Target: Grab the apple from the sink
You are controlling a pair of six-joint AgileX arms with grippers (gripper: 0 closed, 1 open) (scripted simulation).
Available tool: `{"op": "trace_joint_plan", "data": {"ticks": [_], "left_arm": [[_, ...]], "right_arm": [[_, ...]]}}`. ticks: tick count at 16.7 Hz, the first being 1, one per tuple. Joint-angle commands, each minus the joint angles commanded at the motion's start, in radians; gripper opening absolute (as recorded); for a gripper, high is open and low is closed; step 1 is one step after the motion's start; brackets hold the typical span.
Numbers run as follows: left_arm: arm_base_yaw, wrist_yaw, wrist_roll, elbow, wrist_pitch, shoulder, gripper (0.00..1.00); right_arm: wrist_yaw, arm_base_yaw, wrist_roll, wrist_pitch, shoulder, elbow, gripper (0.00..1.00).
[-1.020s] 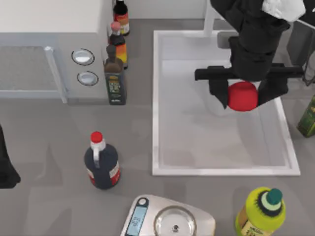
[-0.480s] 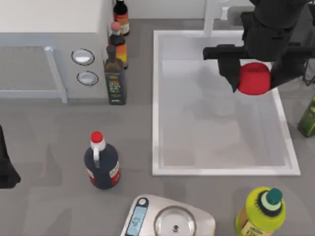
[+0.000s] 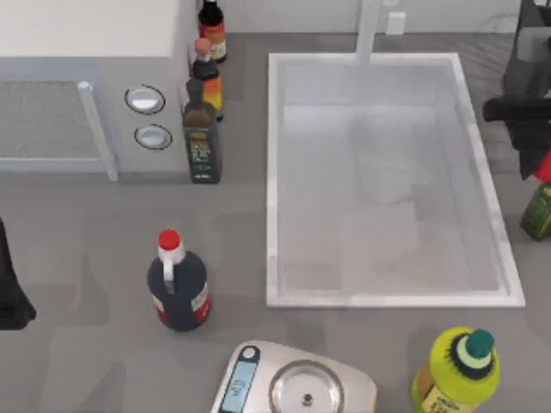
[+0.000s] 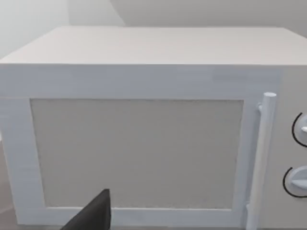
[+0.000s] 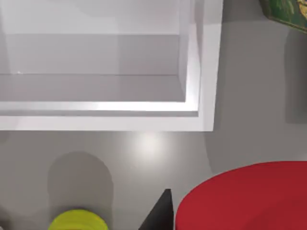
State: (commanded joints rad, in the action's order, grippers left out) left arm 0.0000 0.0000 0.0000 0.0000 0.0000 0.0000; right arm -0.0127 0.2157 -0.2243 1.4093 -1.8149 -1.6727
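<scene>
The apple (image 3: 544,168) is a red sliver at the top view's right edge, out past the right rim of the sink (image 3: 482,172). My right gripper (image 3: 540,159) is shut on it and holds it above the counter. In the right wrist view the apple (image 5: 249,196) is a large glossy red shape beside one dark finger (image 5: 160,215), with the sink's corner rim (image 5: 206,72) above. The white basin has a pale floor with nothing lying in it. My left arm (image 3: 10,292) is parked at the table's left edge.
A white microwave (image 3: 86,86) stands at the back left with several dark bottles (image 3: 201,129) beside it. A dark red-capped bottle (image 3: 176,280), a scale (image 3: 293,383) and a yellow-green bottle (image 3: 456,370) stand in front. A green bottle (image 3: 538,211) sits right of the sink.
My right gripper has carried the apple up and rightward, from over the sink's back right part to beyond its right rim at the view's edge. The left arm has not moved.
</scene>
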Motion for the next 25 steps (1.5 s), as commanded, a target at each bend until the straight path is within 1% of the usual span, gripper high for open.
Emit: {"op": "trace_joint_plan", "data": {"ticks": [4, 7, 12, 14, 17, 20, 23, 25], "left_arm": [[0.000, 0.000, 0.000, 0.000, 0.000, 0.000, 1.00], [0.000, 0.000, 0.000, 0.000, 0.000, 0.000, 1.00], [0.000, 0.000, 0.000, 0.000, 0.000, 0.000, 1.00], [0.000, 0.000, 0.000, 0.000, 0.000, 0.000, 1.00], [0.000, 0.000, 0.000, 0.000, 0.000, 0.000, 1.00], [0.000, 0.000, 0.000, 0.000, 0.000, 0.000, 1.00], [0.000, 0.000, 0.000, 0.000, 0.000, 0.000, 1.00], [0.000, 0.000, 0.000, 0.000, 0.000, 0.000, 1.00]], "right_arm": [[0.009, -0.198, 0.197, -0.042, 0.160, 0.232, 0.00], [0.013, -0.268, 0.266, -0.058, 0.224, 0.303, 0.00], [0.010, -0.268, 0.264, -0.059, 0.223, 0.304, 0.00], [-0.008, -0.290, 0.245, -0.095, 0.228, 0.322, 0.00], [-0.040, -0.333, 0.212, -0.215, 0.220, 0.390, 0.00], [-0.048, -0.353, 0.207, -0.356, 0.197, 0.515, 0.00], [-0.020, -0.319, 0.234, -0.455, 0.171, 0.631, 0.00], [0.005, -0.277, 0.256, -0.492, 0.150, 0.659, 0.00]]}}
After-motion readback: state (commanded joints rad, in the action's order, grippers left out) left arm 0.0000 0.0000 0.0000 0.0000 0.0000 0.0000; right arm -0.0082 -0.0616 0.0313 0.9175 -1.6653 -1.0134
